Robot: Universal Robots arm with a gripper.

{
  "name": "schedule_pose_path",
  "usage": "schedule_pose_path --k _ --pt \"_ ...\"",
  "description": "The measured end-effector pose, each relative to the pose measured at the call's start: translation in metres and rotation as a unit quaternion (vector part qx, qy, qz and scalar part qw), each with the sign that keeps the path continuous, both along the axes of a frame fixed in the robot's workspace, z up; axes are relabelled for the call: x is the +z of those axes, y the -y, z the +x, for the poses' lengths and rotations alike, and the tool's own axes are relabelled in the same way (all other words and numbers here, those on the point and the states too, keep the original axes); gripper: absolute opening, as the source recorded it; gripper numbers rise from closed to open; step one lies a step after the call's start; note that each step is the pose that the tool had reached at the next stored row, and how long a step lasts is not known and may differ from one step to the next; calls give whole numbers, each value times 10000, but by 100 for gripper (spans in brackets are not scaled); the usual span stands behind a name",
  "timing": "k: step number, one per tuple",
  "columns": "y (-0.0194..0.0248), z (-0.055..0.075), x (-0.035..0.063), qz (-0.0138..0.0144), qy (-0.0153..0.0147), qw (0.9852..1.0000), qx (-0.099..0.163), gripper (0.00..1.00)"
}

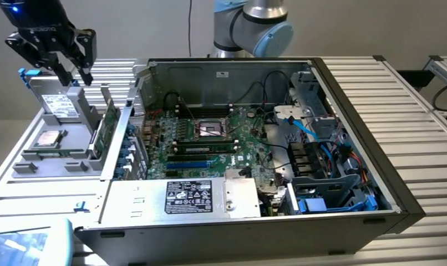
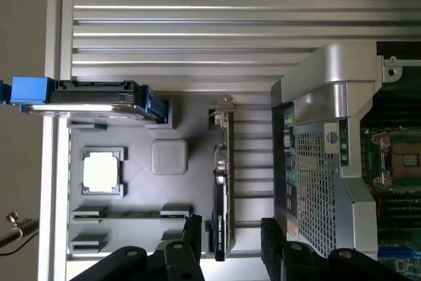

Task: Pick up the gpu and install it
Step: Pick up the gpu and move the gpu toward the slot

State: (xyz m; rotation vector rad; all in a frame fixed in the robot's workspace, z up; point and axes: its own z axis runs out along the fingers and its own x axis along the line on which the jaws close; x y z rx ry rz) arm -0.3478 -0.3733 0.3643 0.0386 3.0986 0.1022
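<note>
At the exterior view's upper left, the gripper (image 1: 75, 77) hangs released, jaws spread and holding nothing, above the grey tray (image 1: 39, 166). The gpu (image 2: 220, 195) stands on edge at the tray's right side, untouched, just beside the open computer case (image 1: 397, 202).

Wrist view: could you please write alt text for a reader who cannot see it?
The open claw hangs over the gpu, which stands on edge in a grey tray, ungripped. The tray also holds a drive with blue ends and a processor; the computer case lies beside it.
</note>
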Motion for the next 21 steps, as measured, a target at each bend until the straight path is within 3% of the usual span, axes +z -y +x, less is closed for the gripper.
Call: schedule_pose_path --k 5,21 --pt "48 0 -91 1 -4 10000 -1 49" --pt "56 0 -383 0 -4 10000 -31 49"
